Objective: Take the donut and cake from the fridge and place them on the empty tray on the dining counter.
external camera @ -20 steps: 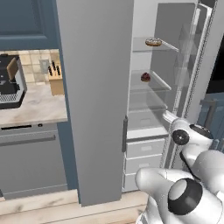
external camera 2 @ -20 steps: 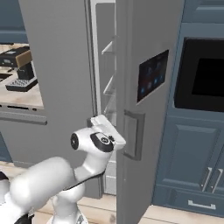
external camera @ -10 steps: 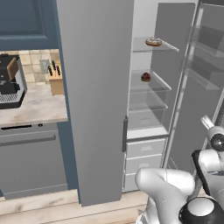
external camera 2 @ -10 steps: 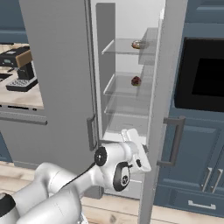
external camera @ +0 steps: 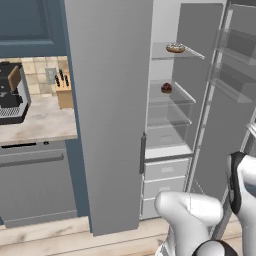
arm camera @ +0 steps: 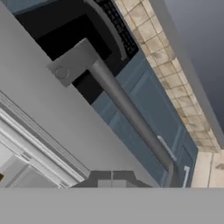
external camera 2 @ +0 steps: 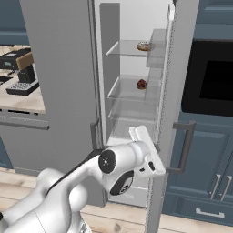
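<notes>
End effector sits at your open fridge door's edge, grip state unclear; donut lies flat above cake.

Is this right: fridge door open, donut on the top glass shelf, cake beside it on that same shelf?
Not quite. The fridge door is open and the donut sits on the top glass shelf, but the cake sits alone on the shelf below, not beside it. The right base view shows both.
</notes>
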